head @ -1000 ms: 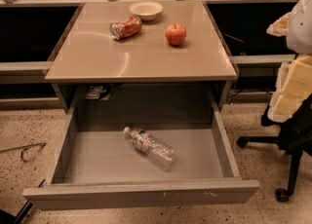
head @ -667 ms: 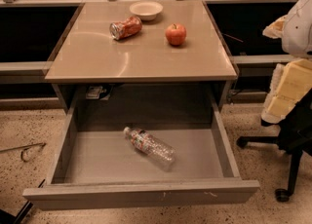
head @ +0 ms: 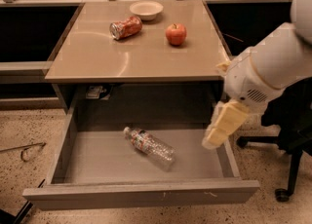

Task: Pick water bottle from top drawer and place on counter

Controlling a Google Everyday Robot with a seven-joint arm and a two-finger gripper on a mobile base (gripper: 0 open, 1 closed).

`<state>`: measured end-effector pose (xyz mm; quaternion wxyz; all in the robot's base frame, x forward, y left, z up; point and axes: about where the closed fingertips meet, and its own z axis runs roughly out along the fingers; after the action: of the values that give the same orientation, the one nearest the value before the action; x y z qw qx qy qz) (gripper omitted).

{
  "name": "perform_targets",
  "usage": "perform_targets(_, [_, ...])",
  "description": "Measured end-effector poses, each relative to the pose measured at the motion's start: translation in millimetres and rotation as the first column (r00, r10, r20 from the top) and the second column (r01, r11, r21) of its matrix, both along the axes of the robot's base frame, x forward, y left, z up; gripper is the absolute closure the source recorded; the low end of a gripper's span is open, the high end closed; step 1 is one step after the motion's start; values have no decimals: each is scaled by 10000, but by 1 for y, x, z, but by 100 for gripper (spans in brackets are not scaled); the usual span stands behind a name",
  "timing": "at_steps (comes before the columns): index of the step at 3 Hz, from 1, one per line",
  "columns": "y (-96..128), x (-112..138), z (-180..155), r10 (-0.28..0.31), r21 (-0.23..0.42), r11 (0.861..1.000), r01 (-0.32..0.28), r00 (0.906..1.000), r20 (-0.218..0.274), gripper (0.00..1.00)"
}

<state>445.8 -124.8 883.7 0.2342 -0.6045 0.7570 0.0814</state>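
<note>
The water bottle (head: pixel 148 145) lies on its side in the middle of the open top drawer (head: pixel 141 194), white cap pointing to the back left. The drawer is pulled out below the tan counter (head: pixel 131 60). My gripper (head: pixel 222 124), cream-coloured on a white arm, hangs over the drawer's right side, above and to the right of the bottle and apart from it. It holds nothing that I can see.
On the counter are a crushed red soda can (head: pixel 126 27), a red apple (head: pixel 176 34) and a white bowl (head: pixel 146 9). A black office chair (head: pixel 292 145) stands at the right of the drawer. A thin metal object (head: pixel 29 150) lies on the floor at left.
My arm has swung in from the right edge, leftward and down; the gripper now hangs over the drawer's right side. The bottle has not moved.
</note>
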Motion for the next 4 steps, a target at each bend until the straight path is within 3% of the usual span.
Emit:
perform_targets(1, [9, 12, 1, -185, 260, 9995, 172, 9985, 512, 0])
perform_targets(3, [13, 11, -2, -133, 427, 9990, 109, 9984, 556, 0])
perform_targets(4, [39, 13, -33, 117, 1314, 9912, -169, 9991, 404, 0])
